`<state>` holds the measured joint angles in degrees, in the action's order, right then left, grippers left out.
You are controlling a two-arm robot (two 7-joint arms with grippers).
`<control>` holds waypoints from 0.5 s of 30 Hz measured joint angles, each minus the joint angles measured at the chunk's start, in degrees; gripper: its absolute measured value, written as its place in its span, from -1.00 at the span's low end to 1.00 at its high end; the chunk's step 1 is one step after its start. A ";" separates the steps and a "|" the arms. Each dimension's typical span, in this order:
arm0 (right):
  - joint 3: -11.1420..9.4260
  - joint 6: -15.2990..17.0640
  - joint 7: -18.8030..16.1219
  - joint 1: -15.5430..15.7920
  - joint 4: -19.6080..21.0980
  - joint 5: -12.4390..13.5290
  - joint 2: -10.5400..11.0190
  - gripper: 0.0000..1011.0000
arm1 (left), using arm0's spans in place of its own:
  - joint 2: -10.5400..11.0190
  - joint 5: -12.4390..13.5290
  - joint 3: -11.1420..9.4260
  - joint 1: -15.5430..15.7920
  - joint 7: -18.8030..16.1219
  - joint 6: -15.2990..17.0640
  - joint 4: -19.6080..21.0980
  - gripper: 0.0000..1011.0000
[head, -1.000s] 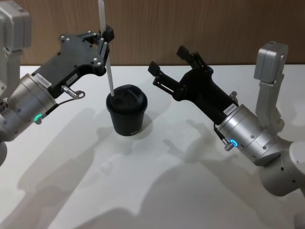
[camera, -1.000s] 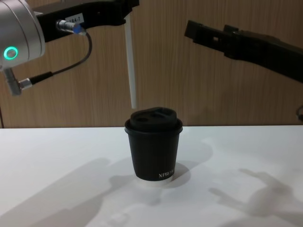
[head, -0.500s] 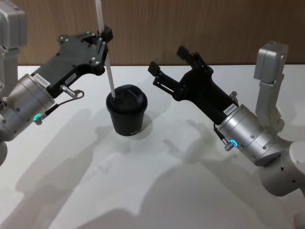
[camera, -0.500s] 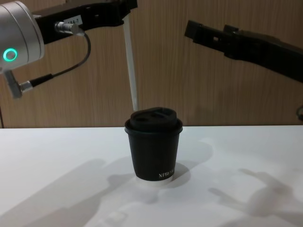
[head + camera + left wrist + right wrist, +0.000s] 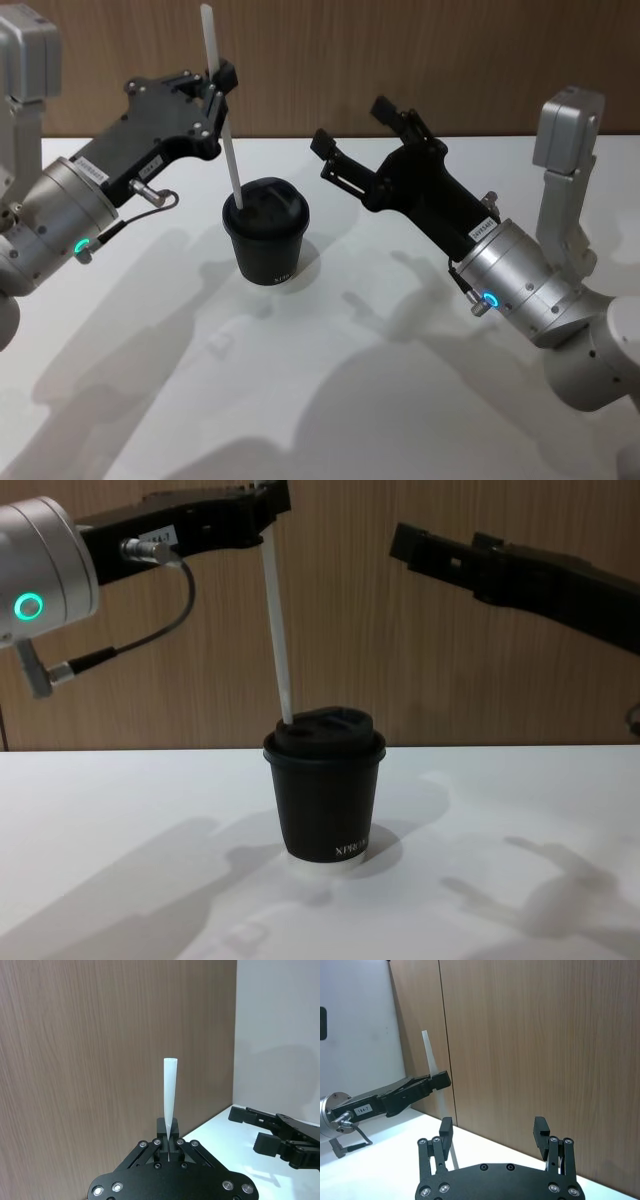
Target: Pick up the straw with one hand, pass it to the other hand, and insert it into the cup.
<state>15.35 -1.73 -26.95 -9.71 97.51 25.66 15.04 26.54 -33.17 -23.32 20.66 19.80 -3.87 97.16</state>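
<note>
The left claw [image 5: 221,85], clamped on the straw [image 5: 221,125], has sunk so its tip meets the cup [image 5: 266,243] lid below; insertion needs a straight push, while the right claw [image 5: 352,128] waits apart.

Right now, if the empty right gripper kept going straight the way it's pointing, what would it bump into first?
Probably the wooden wall. The right gripper, open and empty, points up and forward, passing above the cup. The straw in the left gripper stands off to its side, though depth is hard to judge.
</note>
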 joint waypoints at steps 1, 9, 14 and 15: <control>0.00 0.00 0.00 0.00 0.00 0.00 0.00 0.98 | -0.13 -0.01 0.01 0.04 0.09 0.09 -0.14 -0.99; 0.00 0.00 0.00 0.00 0.00 0.00 0.00 0.98 | -0.76 -0.07 0.05 0.33 0.69 0.56 -0.76 -0.99; 0.00 0.00 0.00 0.00 0.00 0.00 0.00 0.98 | -1.13 -0.09 0.08 0.48 1.09 0.88 -1.01 -0.99; 0.00 0.00 0.00 0.00 0.00 0.00 0.00 0.98 | -1.19 -0.09 0.09 0.50 1.14 0.92 -1.05 -0.99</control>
<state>15.35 -1.72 -26.95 -9.72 97.51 25.66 15.04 25.35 -33.26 -23.24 21.16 20.94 -2.95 96.11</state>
